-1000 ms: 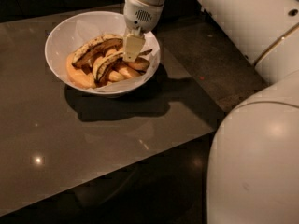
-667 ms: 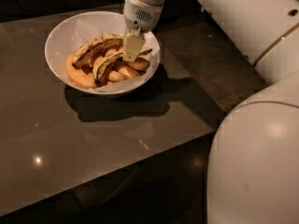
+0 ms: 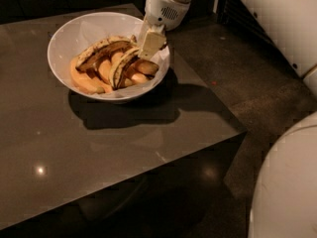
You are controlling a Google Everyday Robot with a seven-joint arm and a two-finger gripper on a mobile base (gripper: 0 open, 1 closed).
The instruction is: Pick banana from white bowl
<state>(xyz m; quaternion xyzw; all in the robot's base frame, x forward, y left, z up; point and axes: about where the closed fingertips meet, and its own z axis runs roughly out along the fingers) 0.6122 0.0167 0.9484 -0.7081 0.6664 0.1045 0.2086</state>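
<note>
The white bowl stands on the far left part of the dark table. In it lies the banana, pale yellow with a black streak, curving from the bowl's front up toward the right rim. A darker, browner banana lies behind it, and smooth orange pieces sit on the left side. My gripper reaches down from the upper right into the bowl's right side and rests at the banana's upper end, hiding its tip.
The dark glossy table ends at a front right corner. Dark floor lies to the right. My white robot body fills the lower right, and a white panel stands at the upper right.
My gripper has shifted slightly right and up at the bowl's right side. The front banana has shifted right with the gripper; the bowl stands as before.
</note>
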